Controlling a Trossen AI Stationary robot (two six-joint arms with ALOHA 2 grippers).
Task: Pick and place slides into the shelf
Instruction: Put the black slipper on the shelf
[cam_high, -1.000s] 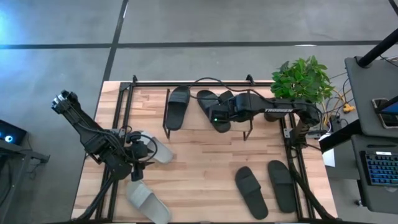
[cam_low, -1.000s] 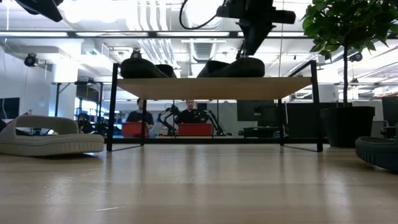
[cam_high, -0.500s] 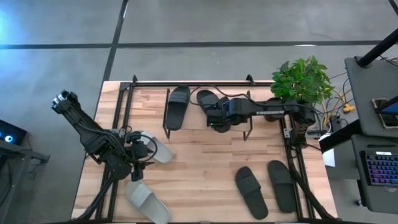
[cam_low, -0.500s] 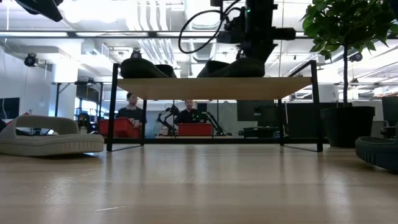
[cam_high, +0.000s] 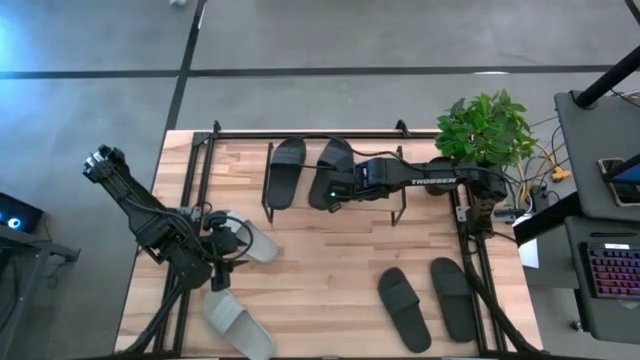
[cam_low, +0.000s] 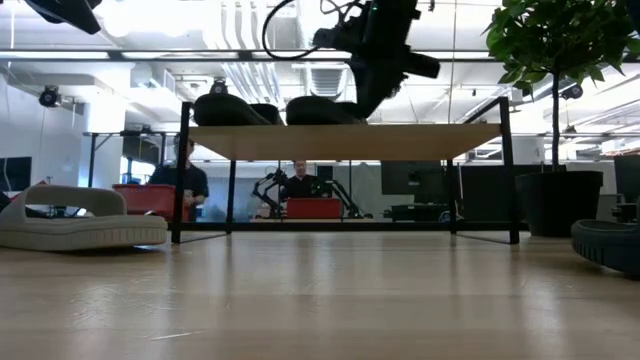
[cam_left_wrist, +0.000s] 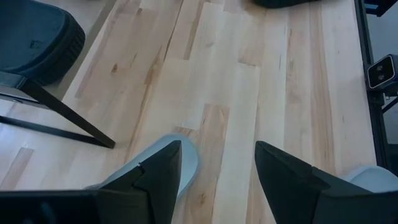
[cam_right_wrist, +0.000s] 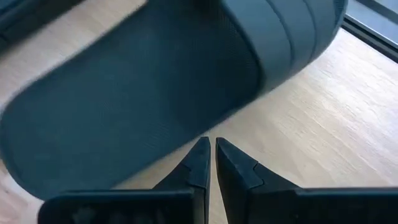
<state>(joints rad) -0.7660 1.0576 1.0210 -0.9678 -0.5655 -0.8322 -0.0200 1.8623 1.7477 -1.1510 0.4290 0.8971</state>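
The shelf (cam_low: 345, 141) stands at the table's far side, and two dark slides rest sole-down on its top board (cam_high: 305, 165). One dark slide (cam_high: 287, 172) lies at the left. A second dark slide (cam_high: 330, 170) lies just to its right, and it also shows in the right wrist view (cam_right_wrist: 155, 81). My right gripper (cam_high: 326, 192) is shut at this second slide's right side, low over the board (cam_low: 360, 100). My left gripper (cam_high: 235, 243) is open above a light grey slide (cam_high: 258, 240) that rests on the table (cam_low: 80, 222). My right gripper has its shut fingertips (cam_right_wrist: 202, 152) against the second dark slide's long right edge (cam_right_wrist: 186, 140), toward its near end. The fingers come steeply down from the table's right. The slide rests flat on the shelf's top board.
A second light grey slide (cam_high: 238, 325) lies at the table's near left. Two dark slides (cam_high: 403, 308) (cam_high: 455, 298) lie at the near right. A potted plant (cam_high: 485, 128) stands at the far right, beside the shelf. People sit in the room beyond the table (cam_low: 300, 180).
My right gripper has gone toward the table's left edge along the shelf top. The second dark slide has slid left with it. Its near end has swung left, and it now lies close beside the first dark slide.
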